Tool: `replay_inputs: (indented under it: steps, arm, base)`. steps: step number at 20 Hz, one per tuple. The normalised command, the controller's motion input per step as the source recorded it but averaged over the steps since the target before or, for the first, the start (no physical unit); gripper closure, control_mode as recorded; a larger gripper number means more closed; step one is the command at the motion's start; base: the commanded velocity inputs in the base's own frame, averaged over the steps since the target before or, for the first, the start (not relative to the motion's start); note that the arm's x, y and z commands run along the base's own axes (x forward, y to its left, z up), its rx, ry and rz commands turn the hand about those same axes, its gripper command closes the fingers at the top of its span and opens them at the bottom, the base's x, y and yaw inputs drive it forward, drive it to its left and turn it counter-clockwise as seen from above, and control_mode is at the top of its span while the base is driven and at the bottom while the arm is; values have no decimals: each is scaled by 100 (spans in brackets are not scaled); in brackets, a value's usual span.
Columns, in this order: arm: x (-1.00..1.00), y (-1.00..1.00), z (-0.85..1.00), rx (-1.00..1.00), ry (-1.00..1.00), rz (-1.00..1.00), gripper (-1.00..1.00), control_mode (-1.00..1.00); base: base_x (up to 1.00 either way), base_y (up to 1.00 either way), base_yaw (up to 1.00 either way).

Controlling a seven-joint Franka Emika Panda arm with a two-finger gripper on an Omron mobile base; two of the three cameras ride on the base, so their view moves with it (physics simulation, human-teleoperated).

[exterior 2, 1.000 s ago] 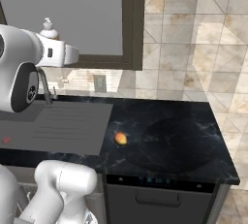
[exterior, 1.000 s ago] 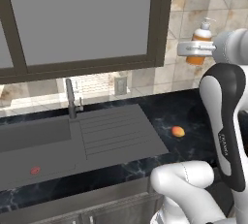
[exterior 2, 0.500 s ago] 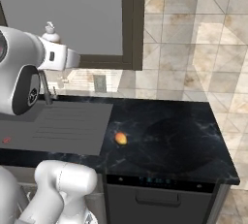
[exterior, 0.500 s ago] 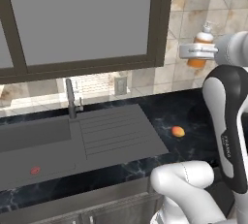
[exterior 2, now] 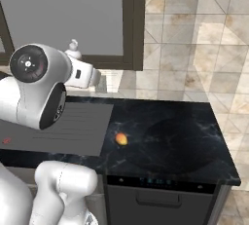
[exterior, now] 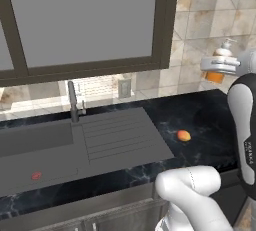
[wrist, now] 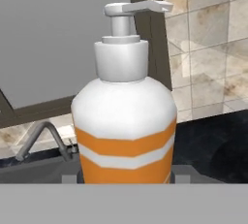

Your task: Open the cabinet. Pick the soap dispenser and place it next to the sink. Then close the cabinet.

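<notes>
no readable text, labels, brands or numbers on anything except the name FRANKA on the robot arm

The soap dispenser (exterior: 218, 64) is held upright in the gripper (exterior: 220, 66), in the air above the right end of the counter (exterior: 210, 110). The sink (exterior: 30, 142) is set into the counter well off at the dispenser's 8 o'clock, with the faucet (exterior: 73, 101) behind it. A small fruit (exterior: 184, 135) lies on the counter at the dispenser's 7 o'clock, just right of the drainboard (exterior: 122, 134). The cabinet (exterior: 85, 22) is mounted above the sink.
</notes>
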Motion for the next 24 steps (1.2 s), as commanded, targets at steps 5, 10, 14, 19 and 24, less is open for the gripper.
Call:
replay_inputs:
  steps: [5,10,14,19,24]
  arm:
    - [0,-25,-20,0,15,0,100,-100]
    - [0,-1,-12,-1,25,0,100,-100]
    - [0,0,-2,-1,35,0,100,-100]
    - [0,0,-10,-1,36,0,100,-100]
    - [1,0,-41,0,4,0,100,-100]
  base:
    - [0,0,0]
    - [0,0,0]
    - [0,0,0]
    - [0,0,0]
    - [0,0,0]
